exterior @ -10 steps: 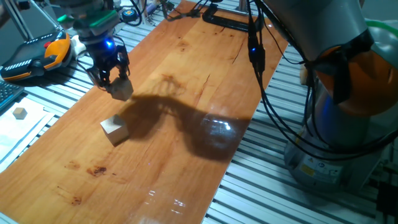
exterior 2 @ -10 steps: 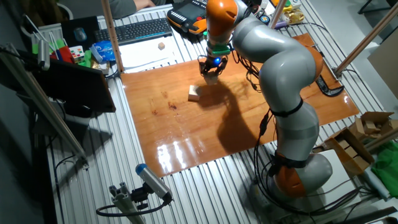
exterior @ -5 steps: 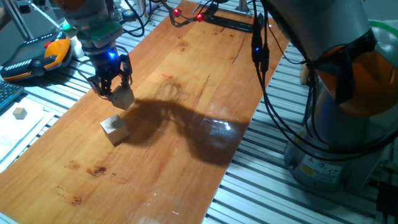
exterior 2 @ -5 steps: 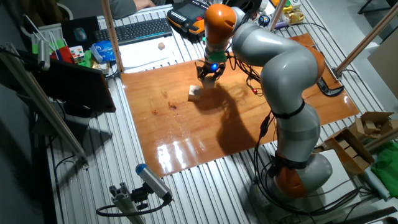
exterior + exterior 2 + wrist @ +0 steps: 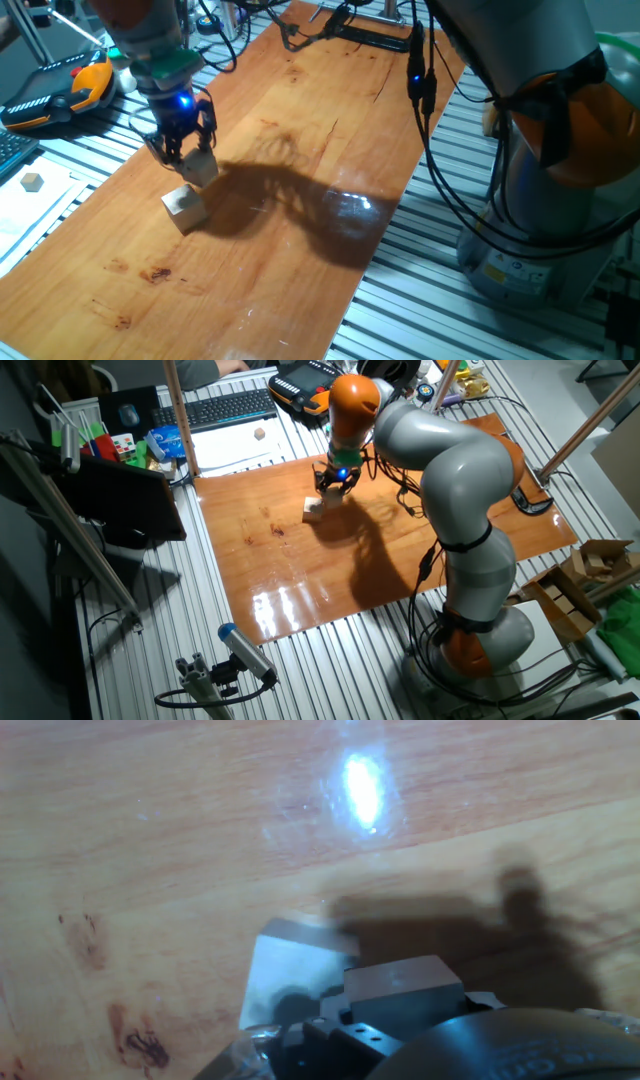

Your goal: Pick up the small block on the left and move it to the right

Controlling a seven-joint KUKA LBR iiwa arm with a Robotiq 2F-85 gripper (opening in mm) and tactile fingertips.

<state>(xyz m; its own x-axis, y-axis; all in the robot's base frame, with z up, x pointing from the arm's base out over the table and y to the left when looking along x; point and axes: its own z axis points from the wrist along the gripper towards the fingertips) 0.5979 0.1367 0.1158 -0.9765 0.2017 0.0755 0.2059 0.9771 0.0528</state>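
A cluttered lab bench of ribbed aluminium rails carries a varnished wooden desk [image 5: 300,150], glossy with a bright glare patch. The grey and orange arm [image 5: 440,480] reaches across it, and its dark shadow spreads over the board. The pincer [image 5: 190,165] hangs just above the desk near its 9 o'clock edge in one fixed view, a blue light glowing on its wrist. Held between its fingers [image 5: 170,150] is the small block [image 5: 202,169], a pale tan cube, lifted clear of the wood. Directly at its 7 o'clock, just beside it and resting on the desk, sits the larger wooden cube [image 5: 185,210]. In the other fixed view the pincer [image 5: 330,485] stands at the 1 o'clock side of that larger cube [image 5: 313,510], very near it. The hand view shows mostly grain and shadow; a pale face of a block [image 5: 290,985] shows at the bottom, partly hidden by the pincer's body. Off the desk, at 9 o'clock, a tiny tan cube [image 5: 34,181] lies on white paper [image 5: 30,205], and a keyboard [image 5: 230,405] sits beyond the desk
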